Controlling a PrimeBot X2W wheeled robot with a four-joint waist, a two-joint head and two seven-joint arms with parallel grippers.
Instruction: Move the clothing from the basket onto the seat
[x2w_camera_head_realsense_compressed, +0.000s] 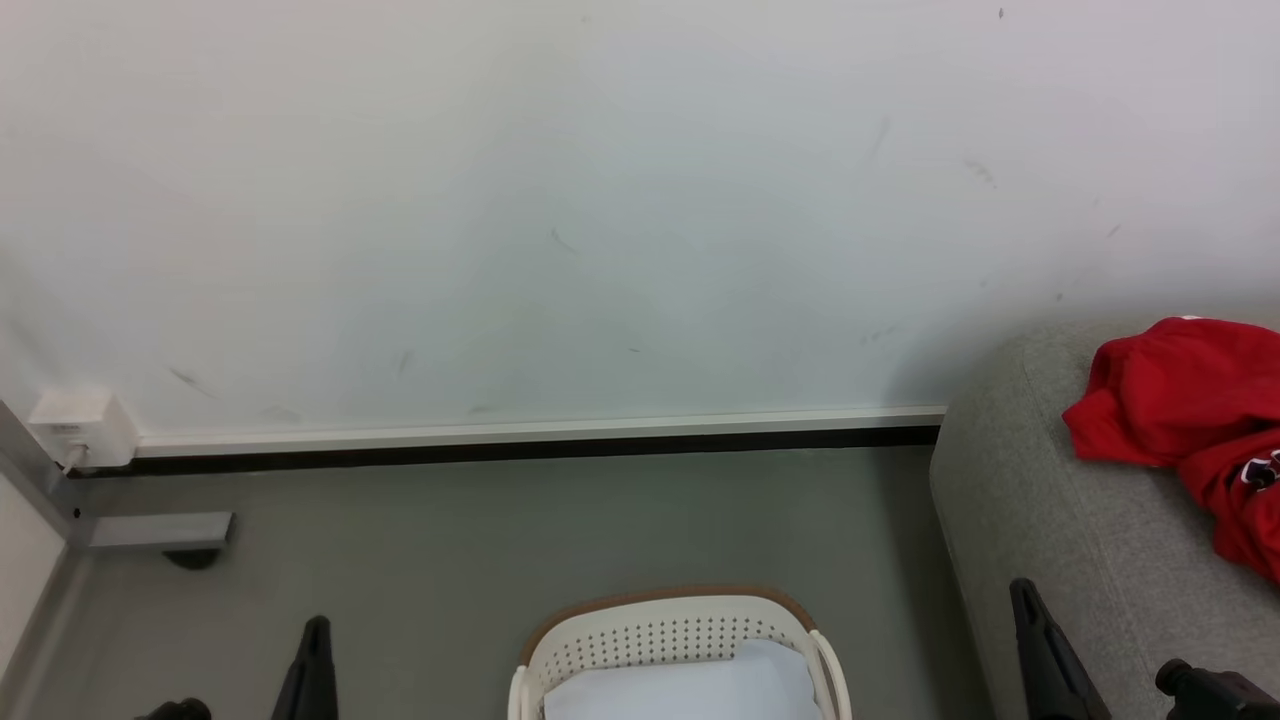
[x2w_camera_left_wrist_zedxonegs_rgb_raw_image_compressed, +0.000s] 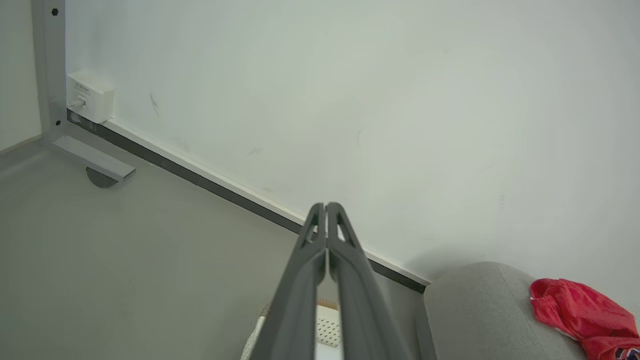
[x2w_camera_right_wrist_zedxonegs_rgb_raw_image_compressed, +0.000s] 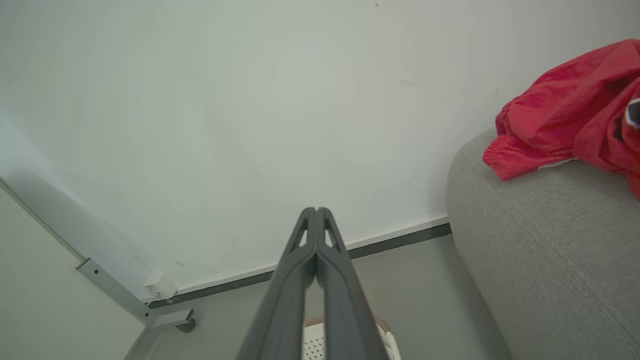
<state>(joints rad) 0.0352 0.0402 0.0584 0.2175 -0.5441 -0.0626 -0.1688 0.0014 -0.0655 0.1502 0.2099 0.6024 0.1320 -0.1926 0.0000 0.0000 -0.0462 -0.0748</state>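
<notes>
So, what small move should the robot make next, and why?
Probably bend down to look into the basket. Red clothing already lies on the seat, the left tool and the right tool are shut and empty, and the basket's visible part holds a white sheet, but the frame cuts off its near part.
</notes>
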